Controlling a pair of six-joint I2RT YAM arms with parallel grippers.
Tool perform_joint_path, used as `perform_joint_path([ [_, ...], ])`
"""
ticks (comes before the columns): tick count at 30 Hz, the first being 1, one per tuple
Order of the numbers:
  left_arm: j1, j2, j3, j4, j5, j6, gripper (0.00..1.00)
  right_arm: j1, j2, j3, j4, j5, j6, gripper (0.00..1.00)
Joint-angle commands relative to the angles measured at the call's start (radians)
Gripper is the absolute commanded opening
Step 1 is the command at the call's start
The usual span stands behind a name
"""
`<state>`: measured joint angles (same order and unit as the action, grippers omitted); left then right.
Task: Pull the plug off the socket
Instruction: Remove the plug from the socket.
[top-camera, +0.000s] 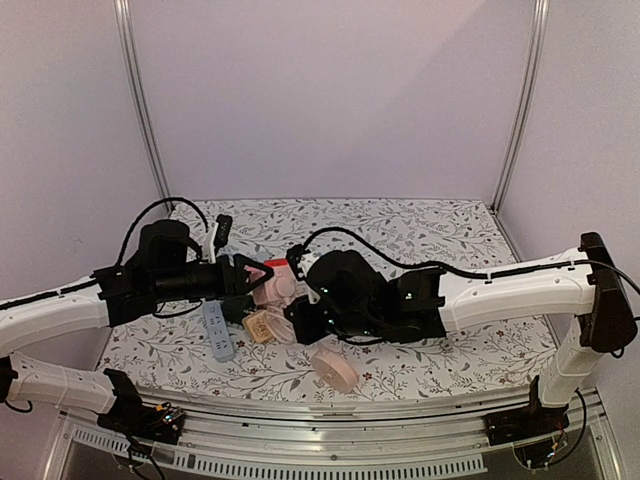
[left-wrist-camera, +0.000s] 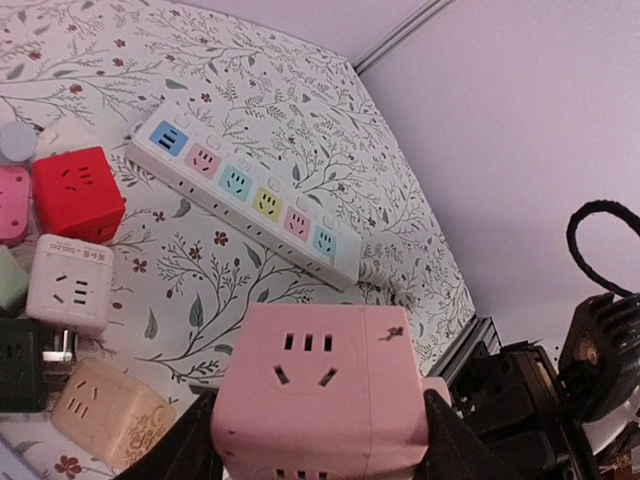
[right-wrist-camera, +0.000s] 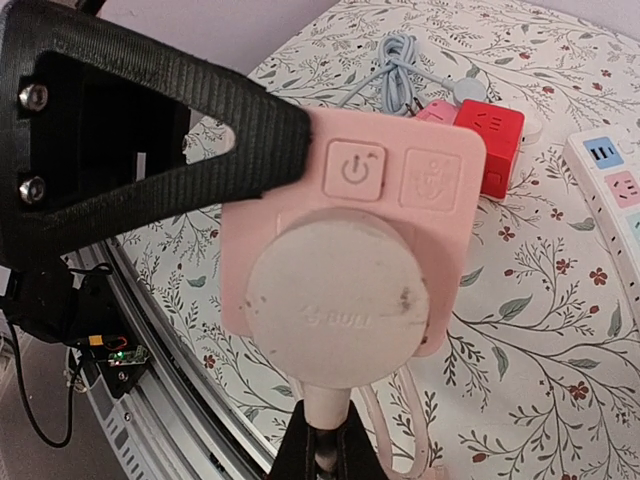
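Observation:
My left gripper (left-wrist-camera: 318, 440) is shut on a pink cube socket (left-wrist-camera: 322, 385) and holds it above the table; the cube also shows in the top view (top-camera: 273, 290) and in the right wrist view (right-wrist-camera: 400, 190). A round pale plug (right-wrist-camera: 338, 308) sits in the cube's face, below two buttons. My right gripper (right-wrist-camera: 325, 445) is shut on the plug's cable neck just below the plug. In the top view the left gripper (top-camera: 250, 275) and the right gripper (top-camera: 300, 295) meet at the cube over the middle of the table.
A white power strip (left-wrist-camera: 245, 190) with coloured sockets lies on the floral table (left-wrist-camera: 250, 90). Cube sockets lie near: red (left-wrist-camera: 75, 190), white (left-wrist-camera: 70, 285), beige (left-wrist-camera: 110, 410), black (left-wrist-camera: 20, 365). A pink round block (top-camera: 335, 368) lies near the front rail (top-camera: 330, 405).

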<state>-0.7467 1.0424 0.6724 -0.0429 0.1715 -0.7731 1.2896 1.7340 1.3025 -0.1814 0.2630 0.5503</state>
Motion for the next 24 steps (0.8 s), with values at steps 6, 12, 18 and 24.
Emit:
perform_joint_path([
  [6,0.061,0.005,-0.006,-0.016,0.021,0.024,0.1,-0.038,0.006,-0.008,-0.072,0.108,0.026,0.0],
  [12,0.063,0.043,-0.059,0.017,0.003,0.157,0.07,-0.04,-0.073,0.01,-0.08,0.074,0.023,0.0],
  [18,0.061,0.086,-0.085,0.016,-0.063,0.218,0.06,-0.043,-0.133,0.042,-0.107,0.052,0.015,0.0],
  [24,0.061,0.074,-0.081,-0.015,-0.108,0.244,0.06,-0.045,-0.148,0.065,-0.153,0.058,0.004,0.0],
])
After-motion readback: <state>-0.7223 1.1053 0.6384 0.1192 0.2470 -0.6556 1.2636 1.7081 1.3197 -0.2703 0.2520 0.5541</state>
